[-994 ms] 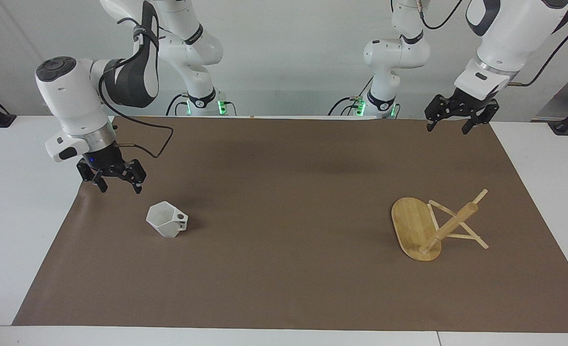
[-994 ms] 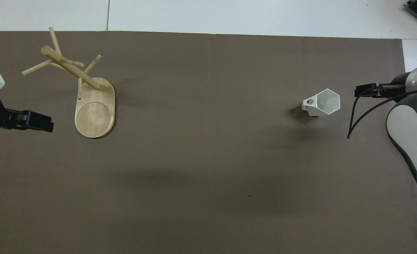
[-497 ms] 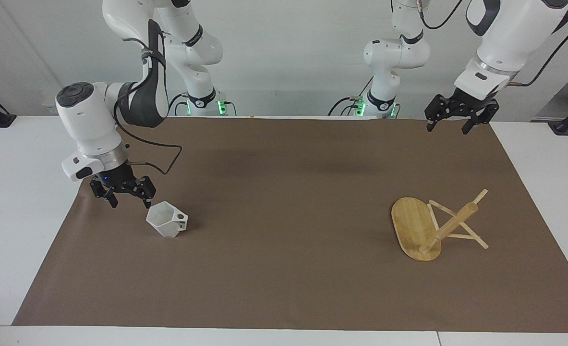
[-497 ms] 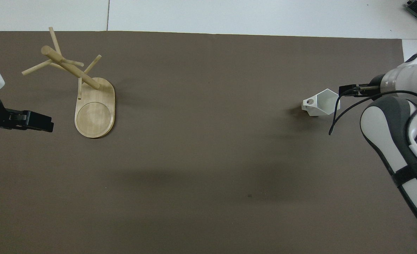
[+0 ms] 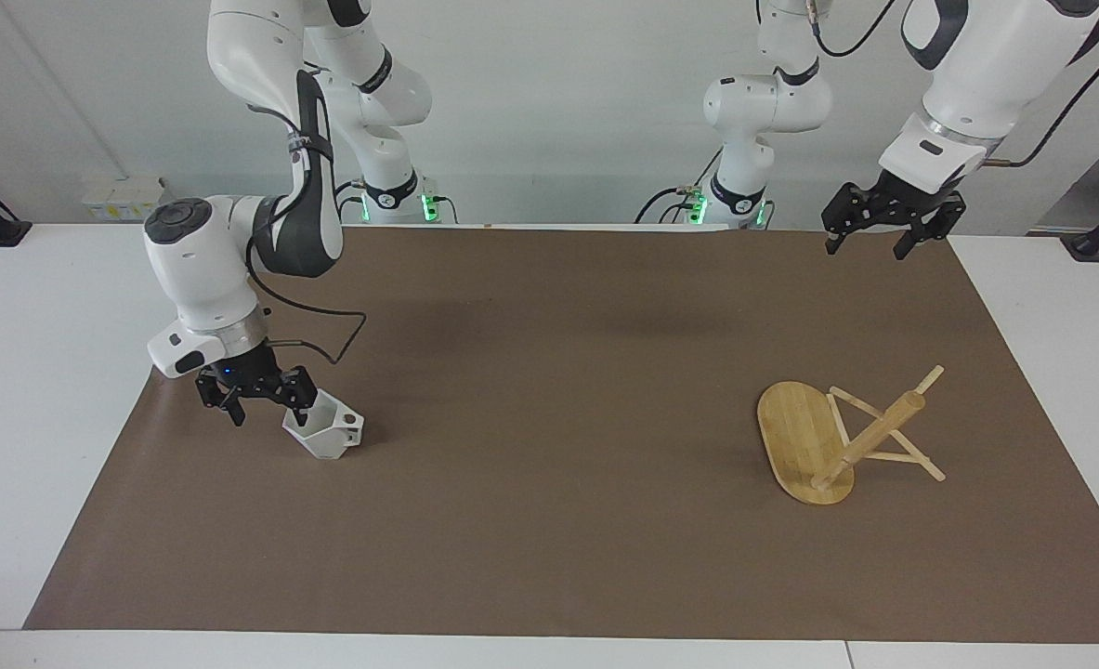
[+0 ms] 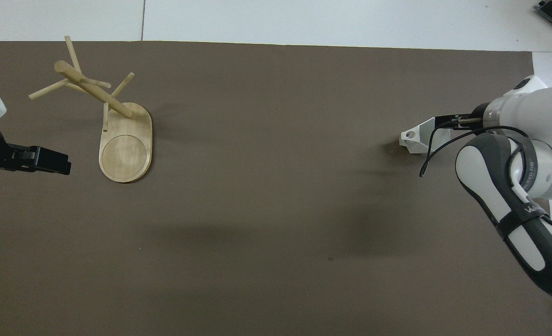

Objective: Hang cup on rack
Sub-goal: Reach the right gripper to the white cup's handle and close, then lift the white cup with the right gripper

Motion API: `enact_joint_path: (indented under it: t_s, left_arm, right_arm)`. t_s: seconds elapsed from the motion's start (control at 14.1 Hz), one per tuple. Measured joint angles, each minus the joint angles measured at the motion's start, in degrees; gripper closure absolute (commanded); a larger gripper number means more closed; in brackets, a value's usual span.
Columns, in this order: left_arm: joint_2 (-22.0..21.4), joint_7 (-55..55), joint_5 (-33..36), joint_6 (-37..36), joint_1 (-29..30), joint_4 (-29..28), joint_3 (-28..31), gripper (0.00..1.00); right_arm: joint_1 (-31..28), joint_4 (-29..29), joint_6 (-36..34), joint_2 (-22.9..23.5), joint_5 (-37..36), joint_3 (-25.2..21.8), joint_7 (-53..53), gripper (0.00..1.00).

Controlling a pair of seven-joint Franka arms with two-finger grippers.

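Observation:
The white faceted cup [image 5: 328,435] stands on the brown mat toward the right arm's end, its handle pointing to the table's middle; it also shows in the overhead view [image 6: 415,138]. My right gripper [image 5: 268,407] is open and low beside the cup, with one fingertip [image 5: 306,405] at the cup's rim on the side away from the handle. In the overhead view its fingers show at the cup's rim. The bamboo rack [image 5: 814,444] stands on its oval base toward the left arm's end [image 6: 125,142]. My left gripper [image 5: 867,247] is open and empty, waiting raised over the mat's end beside the rack.
The brown mat [image 5: 549,520] covers most of the white table [image 5: 38,372]. The right arm's black cable [image 5: 326,334] hangs above the mat by the cup. The left gripper [image 6: 47,161] shows at the overhead view's edge, beside the rack's base.
My right gripper has come down and moved toward the cup, from apart from it to its rim. The cup, the rack and the left arm have not moved.

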Motion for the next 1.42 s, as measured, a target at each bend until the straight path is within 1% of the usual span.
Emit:
enact_joint_path:
  t_s: [0.35,0.5,0.64,0.78,0.85,0.99,1.14,1.42]
  left_arm:
    - [0.00,0.00,0.00,0.00,0.00,0.00,0.00,0.00]
    - [0.00,0.00,0.00,0.00,0.00,0.00,0.00,0.00]
    - [0.00,0.00,0.00,0.00,0.00,0.00,0.00,0.00]
    - [0.00,0.00,0.00,0.00,0.00,0.00,0.00,0.00]
    - [0.00,0.00,0.00,0.00,0.00,0.00,0.00,0.00]
    - [0.00,0.00,0.00,0.00,0.00,0.00,0.00,0.00]
    - [0.00,0.00,0.00,0.00,0.00,0.00,0.00,0.00]
    - [0.00,0.00,0.00,0.00,0.00,0.00,0.00,0.00]
  right_arm:
    - [0.01,-1.63,0.20,0.73,0.00,0.27,0.00,0.05]
    - [0.01,-2.33,0.20,0.73,0.00,0.27,0.00,0.12]
    - [0.01,-2.53,0.20,0.73,0.00,0.27,0.00,0.26]
    - [0.01,-2.52,0.27,0.73,0.00,0.27,0.00,0.35]
    - [0.01,-2.48,0.34,0.73,0.00,0.27,0.00,0.42]
    - [0.01,-2.38,0.44,0.72,0.00,0.28,0.00,0.59]
    - [0.01,-2.37,0.44,0.72,0.00,0.28,0.00,0.70]
    - [0.01,-2.34,0.44,0.72,0.00,0.29,0.00,0.89]
